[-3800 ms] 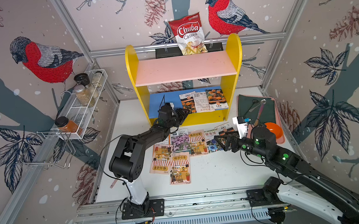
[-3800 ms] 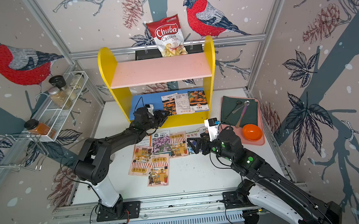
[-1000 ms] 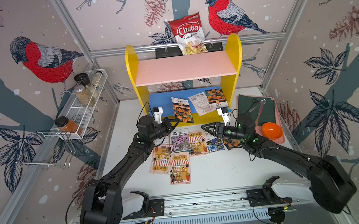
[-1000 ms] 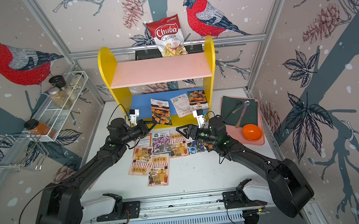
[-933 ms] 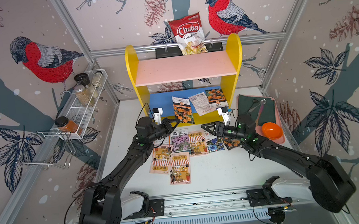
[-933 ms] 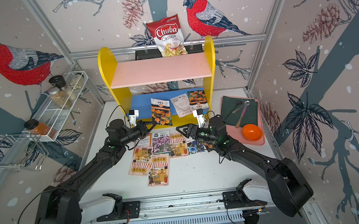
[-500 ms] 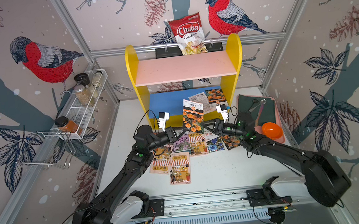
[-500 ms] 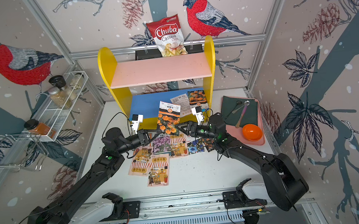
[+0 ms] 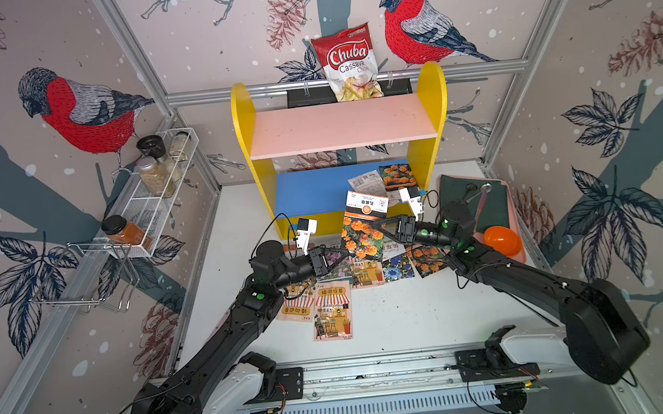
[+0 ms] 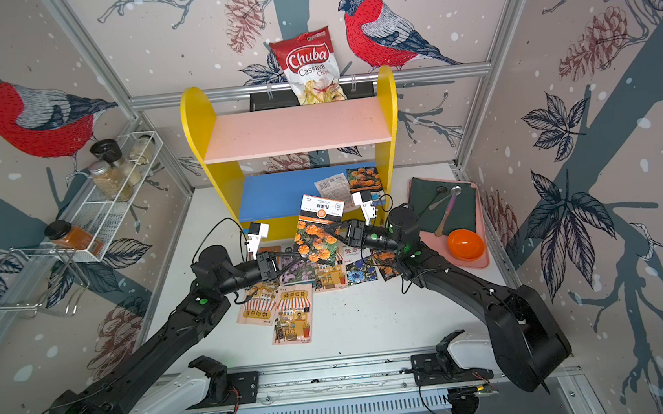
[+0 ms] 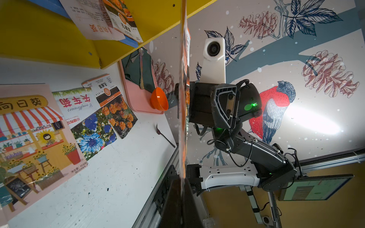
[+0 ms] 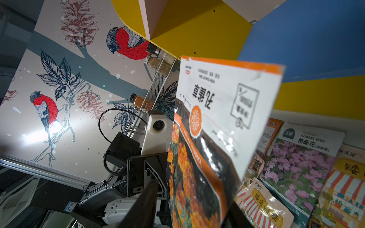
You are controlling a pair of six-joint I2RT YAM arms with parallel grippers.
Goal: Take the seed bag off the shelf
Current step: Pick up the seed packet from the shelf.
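The seed bag, printed with orange marigolds under a white top, stands upright in the air in front of the shelf's blue lower board. My left gripper is shut on its lower edge; the left wrist view shows the seed bag edge-on. My right gripper straddles the opposite edge of the seed bag, jaws open, with a gap showing at one finger. The shelf has yellow sides and a pink upper board.
Two more packets lie on the blue board. Several seed packets cover the table below the grippers. A pink tray with green cloth, spoon and orange bowl sits right. A fork, wire spice rack, chips bag.
My left gripper has carried the seed bag away from the shelf, forward and up. The right gripper's jaws have come round the bag's other edge and narrowed.
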